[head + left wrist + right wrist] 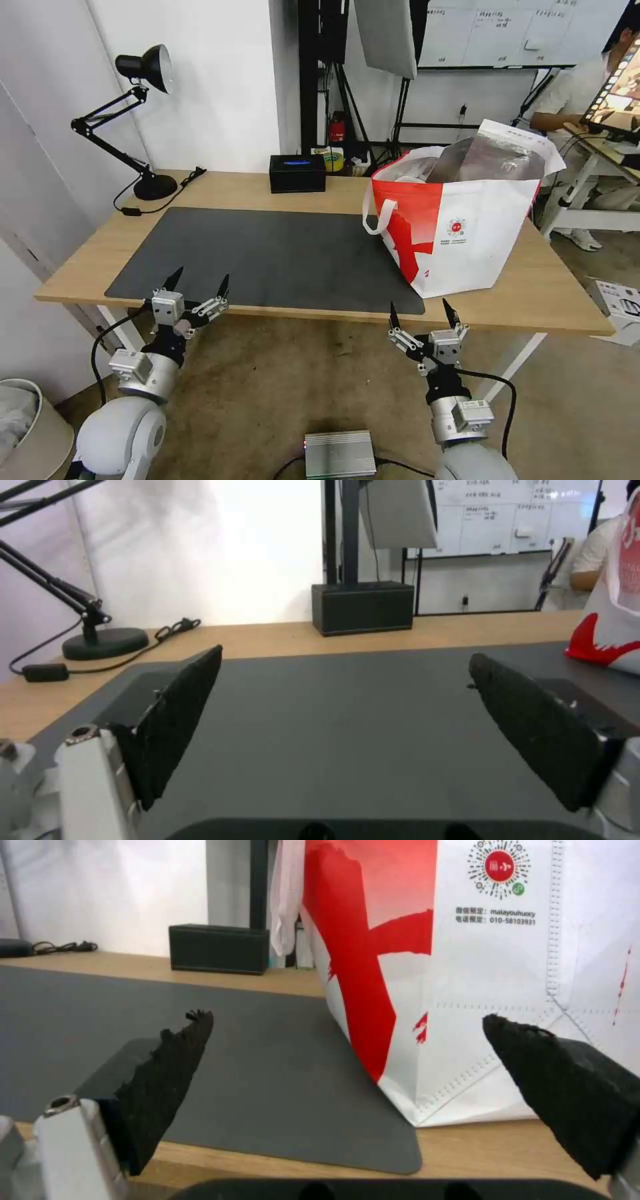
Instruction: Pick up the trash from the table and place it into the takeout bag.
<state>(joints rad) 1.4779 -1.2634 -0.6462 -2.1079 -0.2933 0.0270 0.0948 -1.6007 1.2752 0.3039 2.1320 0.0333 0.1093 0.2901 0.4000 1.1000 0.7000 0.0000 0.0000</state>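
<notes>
The takeout bag [467, 233], white and red with silver foil lining, stands open at the right of the table [253, 190], partly on the dark grey mat [280, 257]. The trash is out of view; the mat's surface is bare. My left gripper [202, 275] hovers open at the table's front edge, over the mat's near left corner, fingers wide apart in the left wrist view [345, 655]. My right gripper [419, 305] is open just in front of the table edge, facing the bag's [480, 965] near lower corner. Neither holds anything.
A black box [297, 173] sits at the table's back centre and a black desk lamp [143, 133] with its cable at the back left. On the floor are a silver box [340, 453], a white bin [27, 427] and a carton [617, 300].
</notes>
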